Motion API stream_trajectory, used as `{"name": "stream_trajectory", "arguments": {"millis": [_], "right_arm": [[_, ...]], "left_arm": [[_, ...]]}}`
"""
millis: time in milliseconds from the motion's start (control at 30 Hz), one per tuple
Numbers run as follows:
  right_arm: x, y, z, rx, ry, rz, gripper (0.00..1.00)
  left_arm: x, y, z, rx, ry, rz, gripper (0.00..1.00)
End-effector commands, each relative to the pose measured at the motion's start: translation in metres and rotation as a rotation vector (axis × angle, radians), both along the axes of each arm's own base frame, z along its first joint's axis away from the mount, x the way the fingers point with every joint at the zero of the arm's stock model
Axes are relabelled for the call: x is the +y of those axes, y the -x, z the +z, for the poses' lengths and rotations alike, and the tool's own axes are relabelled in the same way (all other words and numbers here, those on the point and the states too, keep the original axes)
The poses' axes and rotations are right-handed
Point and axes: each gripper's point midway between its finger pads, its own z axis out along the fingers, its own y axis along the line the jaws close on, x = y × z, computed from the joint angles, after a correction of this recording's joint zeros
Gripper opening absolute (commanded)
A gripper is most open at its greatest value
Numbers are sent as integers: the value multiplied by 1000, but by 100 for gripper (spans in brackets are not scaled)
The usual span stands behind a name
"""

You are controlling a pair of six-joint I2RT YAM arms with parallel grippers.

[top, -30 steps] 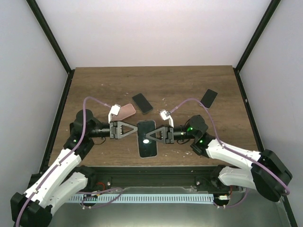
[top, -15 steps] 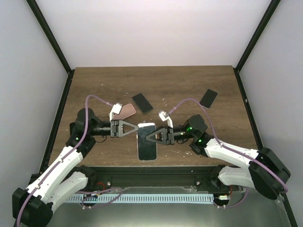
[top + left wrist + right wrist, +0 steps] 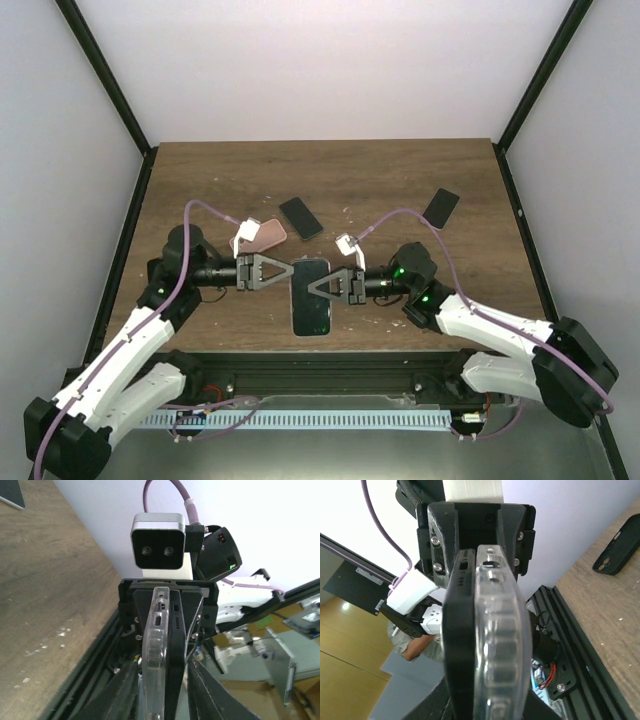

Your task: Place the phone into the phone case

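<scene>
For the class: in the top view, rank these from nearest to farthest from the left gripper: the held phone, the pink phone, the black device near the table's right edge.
1. held phone: centre, between the loose fingers of the left gripper itself.
2. pink phone: just behind the gripper, left of centre.
3. black device: far right, toward the rear.

Shows black on the phone (image 3: pixel 311 297), clear and colourless on the phone case (image 3: pixel 154 655). Dark brown wood grain with pale flecks across the desk (image 3: pixel 400 180). Rose-pink on a handset (image 3: pixel 262 235) behind and left of the phone; black on the left claw (image 3: pixel 290 272) and right claw (image 3: pixel 309 289); purple on the cables (image 3: pixel 200 208).
</scene>
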Motion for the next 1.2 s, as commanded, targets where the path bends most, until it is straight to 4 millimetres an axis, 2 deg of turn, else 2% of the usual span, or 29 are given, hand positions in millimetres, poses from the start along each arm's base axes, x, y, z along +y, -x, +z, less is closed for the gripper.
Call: {"name": "stream_trajectory", "arguments": {"millis": [0, 67, 133, 367, 433, 567, 667, 800, 1000, 1167], "right_arm": [[-3, -1, 26, -104, -60, -20, 16], [-4, 3, 31, -127, -80, -1, 16], [-5, 6, 35, -147, -93, 16, 16], [0, 6, 40, -165, -87, 43, 16], [1, 5, 39, -159, -83, 49, 17], [3, 4, 36, -150, -74, 46, 18], [3, 1, 34, -140, -62, 30, 23], [2, -4, 30, -126, -39, -7, 27], [0, -6, 29, -122, -31, -36, 17], [-2, -9, 26, -105, -28, -64, 18]], "left_arm": [[1, 0, 14, -3, 10, 1, 38], [1, 5, 18, 2, 24, -20, 48], [1, 6, 15, 7, 24, -23, 54], [-1, 8, 7, 18, 21, -52, 56], [-1, 7, 9, 8, 22, -49, 51], [-1, 3, 8, -6, 8, -34, 26], [-2, 0, 6, -14, -2, -32, 16], [-2, 0, 7, -27, -5, -31, 11], [-1, -4, 6, -39, -13, -13, 10], [-2, -5, 5, -33, -12, -13, 10]]}}
